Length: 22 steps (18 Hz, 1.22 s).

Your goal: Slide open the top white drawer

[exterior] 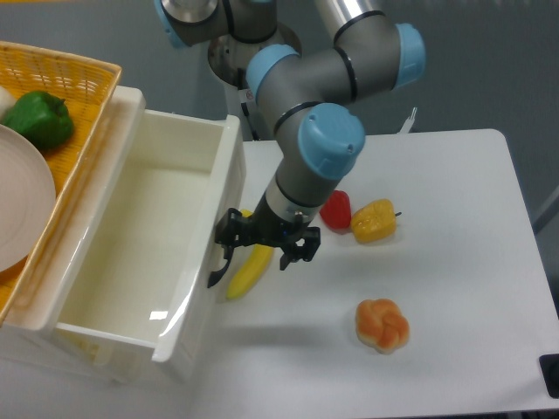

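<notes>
The top white drawer is slid far out toward the table, and its deep glossy inside is empty. Its front panel faces right, with the curved black handle low on it. My gripper hangs just right of the panel, right by the handle. Its jaws stand apart and hold nothing. The left finger is close to the handle's upper end; I cannot tell whether it touches. The lower drawer is hidden under the open one.
A yellow wicker basket on the cabinet top holds a green pepper and a white plate. On the table lie a banana under the gripper, a red pepper, a yellow pepper and a bread roll.
</notes>
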{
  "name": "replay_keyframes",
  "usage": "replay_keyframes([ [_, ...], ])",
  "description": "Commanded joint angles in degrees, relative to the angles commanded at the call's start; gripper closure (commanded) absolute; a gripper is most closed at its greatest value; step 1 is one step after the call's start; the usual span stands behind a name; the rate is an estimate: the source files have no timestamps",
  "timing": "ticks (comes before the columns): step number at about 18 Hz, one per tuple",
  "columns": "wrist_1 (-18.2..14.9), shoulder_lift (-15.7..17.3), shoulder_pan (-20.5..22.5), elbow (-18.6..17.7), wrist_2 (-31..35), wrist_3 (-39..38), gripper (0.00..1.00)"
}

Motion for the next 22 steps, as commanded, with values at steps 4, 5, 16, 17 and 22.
replay_keyframes([
  [4,0.0,-0.26,1.32,0.09,0.0,0.0,0.0],
  [5,0.0,-0.35,1.76,0.09,-0.09,0.0,0.0],
  [16,-0.44,-0.26,2.64,-0.44,-7.82,-0.79,0.0],
  [17,-0.53,-0.26,2.73,-0.44,-8.17,-0.7,0.0],
  [22,0.0,0.35,4.66,0.09,-8.61,-0.01,0.0],
])
